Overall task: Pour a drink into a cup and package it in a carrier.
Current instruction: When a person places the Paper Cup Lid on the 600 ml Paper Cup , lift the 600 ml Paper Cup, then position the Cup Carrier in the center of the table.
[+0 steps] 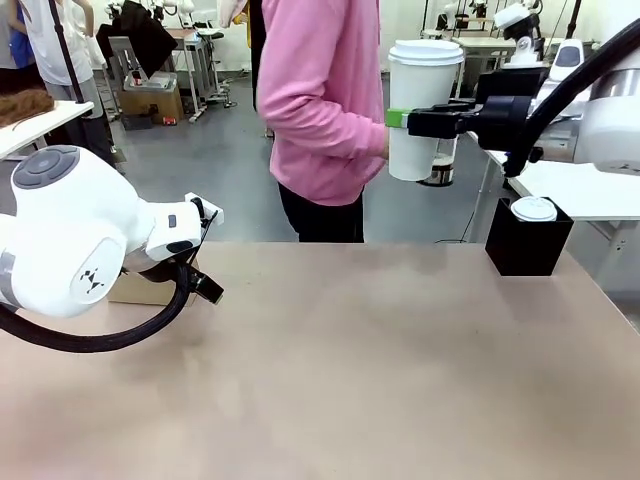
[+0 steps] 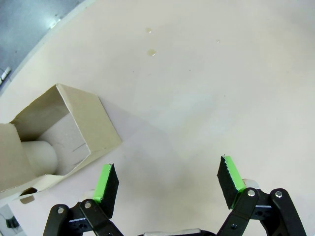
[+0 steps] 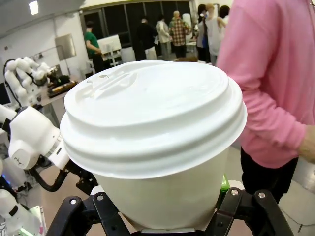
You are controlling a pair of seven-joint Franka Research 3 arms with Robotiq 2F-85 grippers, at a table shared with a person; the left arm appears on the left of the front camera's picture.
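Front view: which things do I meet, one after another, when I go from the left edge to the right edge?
left arm → person in a pink top → white cup with its lid on, held up in the air → black box at the table's far right

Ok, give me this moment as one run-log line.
right gripper: shut on lidded cup, raised, near person | left gripper: open, empty, over table near carrier | cup: not yet in carrier
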